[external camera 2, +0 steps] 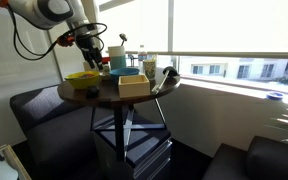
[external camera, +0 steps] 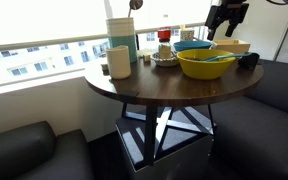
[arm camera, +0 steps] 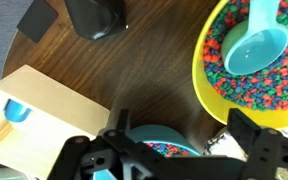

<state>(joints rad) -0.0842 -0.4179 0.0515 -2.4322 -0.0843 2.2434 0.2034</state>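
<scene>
The gripper [arm camera: 176, 138], jaws spread wide and seemingly empty, hangs above the gap between the bead-filled blue bowl [arm camera: 156, 150] and the yellow bowl [arm camera: 198, 72] that holds a teal scoop [arm camera: 256, 45].

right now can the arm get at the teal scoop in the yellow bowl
Probably yes: the teal scoop lies uncovered on the beads in the yellow bowl, and the open fingers hover beside it with nothing between.

Blue bowl [arm camera: 169, 136] of multicoloured beads, upright on dark round table [arm camera: 134, 70], between yellow bowl [arm camera: 198, 70] and wooden box [arm camera: 54, 110]
</scene>
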